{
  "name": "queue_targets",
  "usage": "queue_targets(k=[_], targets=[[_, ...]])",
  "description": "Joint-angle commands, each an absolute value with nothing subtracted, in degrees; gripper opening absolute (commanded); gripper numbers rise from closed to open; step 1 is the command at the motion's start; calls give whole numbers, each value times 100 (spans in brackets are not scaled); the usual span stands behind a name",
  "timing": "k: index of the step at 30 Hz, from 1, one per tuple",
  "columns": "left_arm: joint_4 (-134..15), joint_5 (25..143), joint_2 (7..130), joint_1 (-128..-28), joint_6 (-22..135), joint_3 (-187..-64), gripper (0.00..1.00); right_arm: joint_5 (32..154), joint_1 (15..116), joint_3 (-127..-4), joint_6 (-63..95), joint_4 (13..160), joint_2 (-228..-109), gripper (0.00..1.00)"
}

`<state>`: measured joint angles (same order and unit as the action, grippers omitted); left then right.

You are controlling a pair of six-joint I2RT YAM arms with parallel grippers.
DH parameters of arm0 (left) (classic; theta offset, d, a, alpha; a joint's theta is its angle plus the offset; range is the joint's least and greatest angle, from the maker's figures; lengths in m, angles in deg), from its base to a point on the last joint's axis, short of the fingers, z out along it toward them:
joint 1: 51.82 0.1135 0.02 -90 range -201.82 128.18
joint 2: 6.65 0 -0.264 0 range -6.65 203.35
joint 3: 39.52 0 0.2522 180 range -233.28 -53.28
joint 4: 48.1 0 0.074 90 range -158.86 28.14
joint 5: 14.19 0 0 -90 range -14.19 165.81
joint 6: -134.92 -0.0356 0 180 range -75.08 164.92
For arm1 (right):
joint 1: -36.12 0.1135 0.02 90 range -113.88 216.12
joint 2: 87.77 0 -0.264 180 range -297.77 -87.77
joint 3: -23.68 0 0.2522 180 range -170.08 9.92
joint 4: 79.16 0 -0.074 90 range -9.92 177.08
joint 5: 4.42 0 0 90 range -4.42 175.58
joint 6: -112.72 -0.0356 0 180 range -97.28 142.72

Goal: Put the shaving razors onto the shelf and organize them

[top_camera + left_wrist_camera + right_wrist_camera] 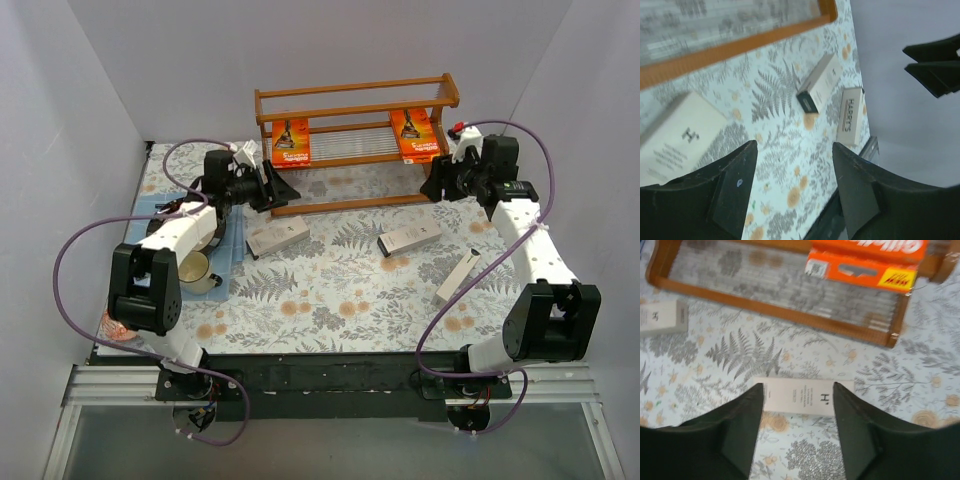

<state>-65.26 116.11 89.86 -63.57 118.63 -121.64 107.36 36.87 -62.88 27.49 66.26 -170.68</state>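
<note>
Five razor packages were on hand, two shelved and three loose. The left pack point(291, 142) and right pack point(415, 135), both orange, stood on the middle tier of the shelf point(355, 92), one toward each end. Three white boxes lay flat on the table point(330, 300), off the shelf: the left box point(277, 238), middle box point(410, 239) and right box point(457, 277). The right claw point(797, 385) had its fingers wide apart and held nothing. It was poised above the middle box, which showed in the gap between the fingers in the wrist view, on the near side of the shelf's front rail. That box's long axis ran from finger to finger, not along the gap. Closing as posed would likely meet the box's ends, so a wrist turn appeared needed to take it across the narrow width. The left claw point(794, 145) was likewise wide and empty, hovering by the shelf's left end, with the left box just nearward of it. The right arm was nearer the middle and right boxes, the left arm nearer the left box. A mug point(200, 270) sat beside the left arm and was not part of the set. The task was judged under half done, with three boxes outstanding.
</note>
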Motion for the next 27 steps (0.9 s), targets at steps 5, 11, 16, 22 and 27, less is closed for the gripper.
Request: queue_targets(k=[5, 11, 16, 22, 27], targets=[[-6818, 12116, 7738, -6693, 10988, -10831, 68, 11706, 3665, -5811, 5807, 5027, -17012, 78], [-7161, 12880, 7570, -7027, 10566, -10715, 80, 11389, 3234, -5846, 9136, 2883, -16732, 77], [-7748, 13022, 7702, -7291, 9705, -11136, 81, 10932, 3164, -5838, 11200, 1659, -16564, 80], [-8443, 12398, 8080, -7291, 8404, -11594, 82, 10773, 3164, -5688, 12814, 1659, -16774, 83], [-8699, 12354, 8282, -7291, 8245, -11665, 82, 10369, 3304, -5460, 13696, 1439, -17126, 83]])
